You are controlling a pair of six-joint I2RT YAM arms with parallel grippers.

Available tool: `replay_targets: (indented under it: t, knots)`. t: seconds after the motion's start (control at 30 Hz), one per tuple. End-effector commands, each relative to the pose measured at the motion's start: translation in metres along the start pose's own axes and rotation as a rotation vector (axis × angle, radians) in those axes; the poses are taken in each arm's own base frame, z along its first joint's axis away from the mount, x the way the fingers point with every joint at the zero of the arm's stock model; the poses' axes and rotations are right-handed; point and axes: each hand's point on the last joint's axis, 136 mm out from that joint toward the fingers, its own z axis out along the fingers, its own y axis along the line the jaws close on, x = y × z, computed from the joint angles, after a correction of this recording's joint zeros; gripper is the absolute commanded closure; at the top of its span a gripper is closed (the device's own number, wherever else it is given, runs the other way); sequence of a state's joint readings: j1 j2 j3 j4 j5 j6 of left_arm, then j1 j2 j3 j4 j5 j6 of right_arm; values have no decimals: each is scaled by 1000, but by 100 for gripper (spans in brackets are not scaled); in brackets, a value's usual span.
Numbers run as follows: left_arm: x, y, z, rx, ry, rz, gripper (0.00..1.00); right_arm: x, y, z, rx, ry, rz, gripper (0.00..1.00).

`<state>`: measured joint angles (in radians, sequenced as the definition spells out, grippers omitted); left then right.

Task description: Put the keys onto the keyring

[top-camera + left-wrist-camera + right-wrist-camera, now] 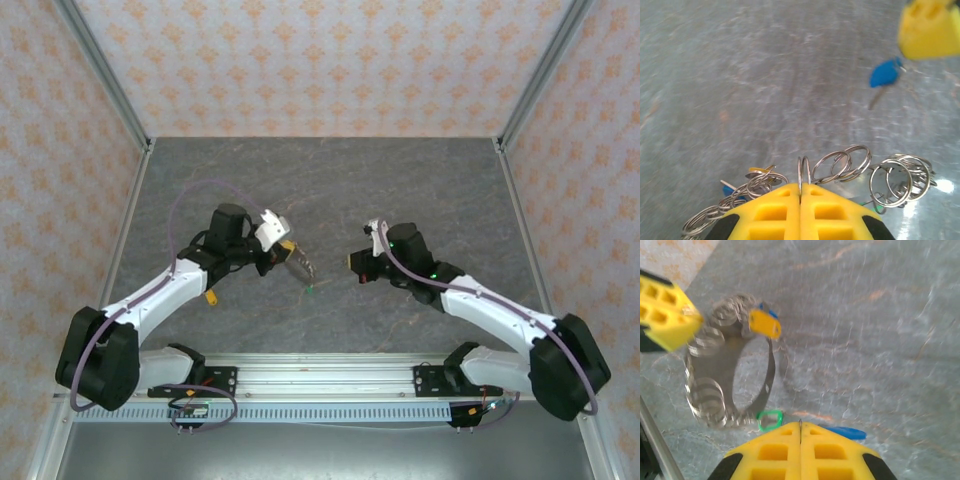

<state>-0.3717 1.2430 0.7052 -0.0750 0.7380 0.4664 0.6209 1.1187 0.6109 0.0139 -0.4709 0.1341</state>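
My left gripper (pixel 287 249) is shut on the keyring (pixel 300 267), held well above the table. In the left wrist view the yellow jaws (pixel 801 187) pinch one small split ring (pixel 804 165) of the keyring's chain of silvery rings. A yellow key (pixel 760 170) and a blue key (pixel 729 190) hang on it at the left. My right gripper (pixel 358 265) faces it, shut on another blue key (pixel 885 74). From the right wrist, the closed jaws (pixel 800 426) grip the key's small ring, with the blue head (pixel 845 432) beside them. A green key (pixel 770 420) hangs at the keyring's (pixel 767 380) bottom.
The grey marbled table (pixel 330 180) is walled by patterned panels at the back and both sides. A metal rail (pixel 320 372) with the arm bases runs along the near edge. The left gripper's yellow finger (pixel 667 312) shows at the upper left of the right wrist view.
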Motion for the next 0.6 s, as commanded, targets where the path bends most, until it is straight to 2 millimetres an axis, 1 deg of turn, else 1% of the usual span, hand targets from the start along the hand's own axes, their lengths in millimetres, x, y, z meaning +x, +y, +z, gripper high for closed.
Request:
replay_targets:
  t: [0.0,0.1,0.2,0.33,0.4,0.5,0.57]
  knots:
    - [-9,-27,4,117,-15,99,100,0,4,-8,-24,-13,-241,100]
    - [-8,-40,9,168,-13,115,100,-6,14,-9,-74,-56,-337,100]
    - [-7,-45,13,195,-10,117,100,-2,30,-9,-169,-68,-452,100]
    - [-8,-54,19,232,-15,122,100,-2,33,-5,-197,-77,-495,100]
    - [-8,-57,22,251,-14,121,100,-1,40,-3,-240,-82,-532,100]
    - [-7,-57,24,261,-9,114,100,-6,44,0,-258,-104,-546,100]
    - [-7,-57,25,263,-5,113,100,-5,47,3,-273,-94,-570,100]
